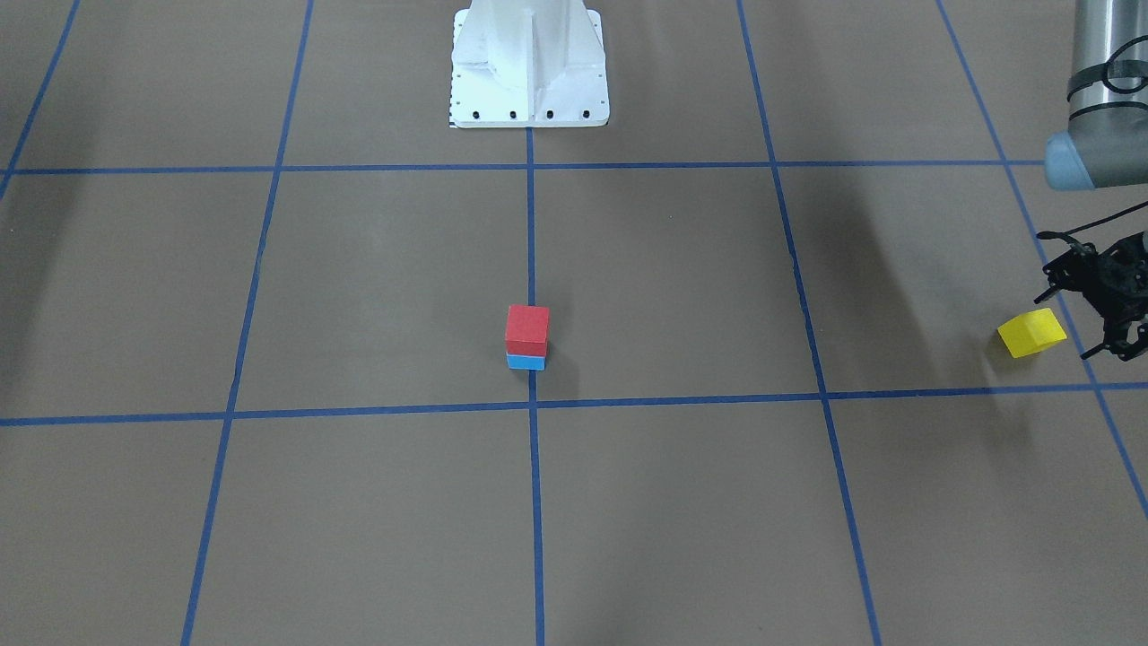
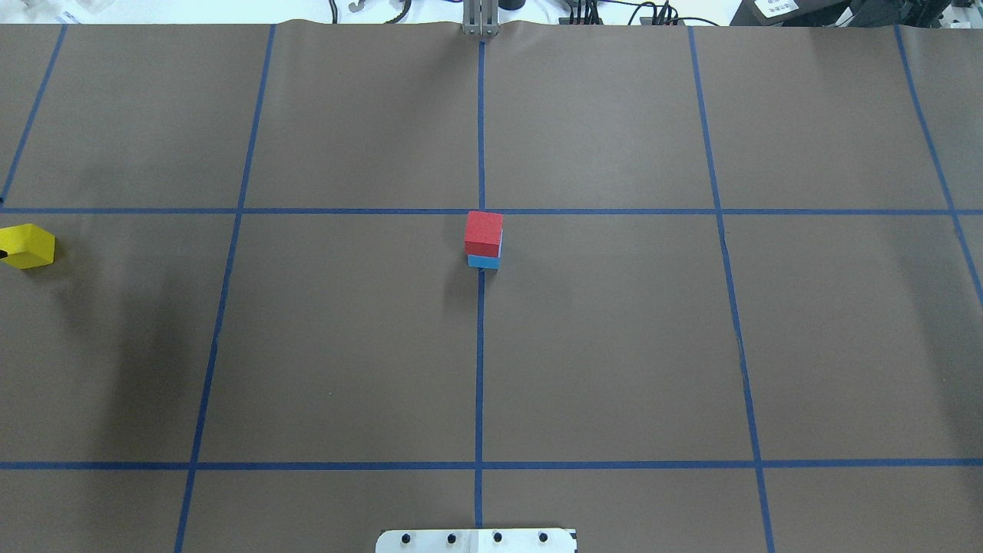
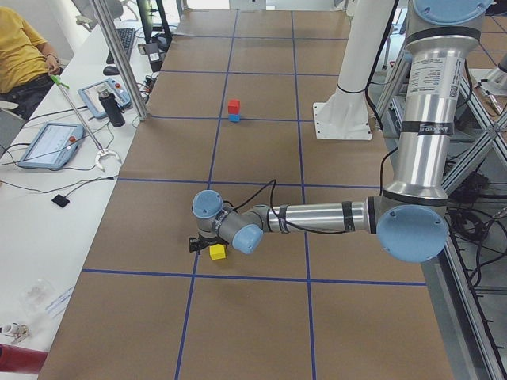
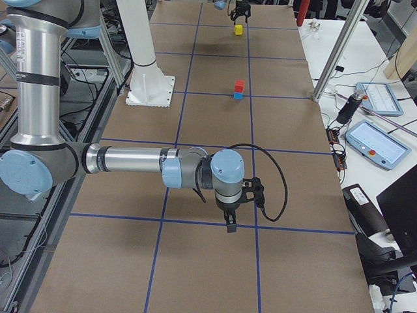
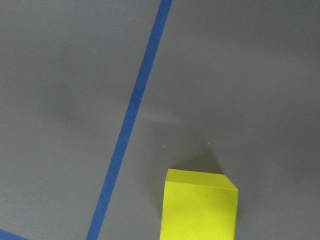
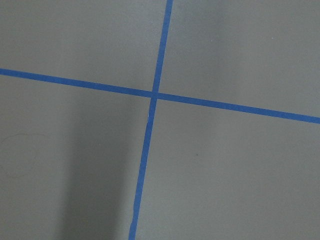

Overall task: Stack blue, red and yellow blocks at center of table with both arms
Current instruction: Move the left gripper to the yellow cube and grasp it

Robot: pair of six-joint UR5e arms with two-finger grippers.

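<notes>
A red block [image 1: 526, 329] sits on a blue block [image 1: 526, 362] at the table's centre; both show in the overhead view, red [image 2: 484, 233] on blue [image 2: 483, 262]. A yellow block [image 1: 1031, 332] lies on the table at the robot's far left, also at the overhead view's left edge [image 2: 28, 246] and in the left wrist view [image 5: 200, 207]. My left gripper [image 1: 1096, 309] hovers just outboard of it, fingers spread, holding nothing. My right gripper [image 4: 229, 220] shows only in the exterior right view, over the table at the robot's right; I cannot tell if it is open or shut.
The white robot base [image 1: 529, 72] stands at the table's robot-side edge. Blue tape lines [image 2: 480, 346] grid the brown table. A side bench with tablets [image 3: 47, 146] and a metal post [image 3: 119, 63] runs along the operators' side, where a person sits.
</notes>
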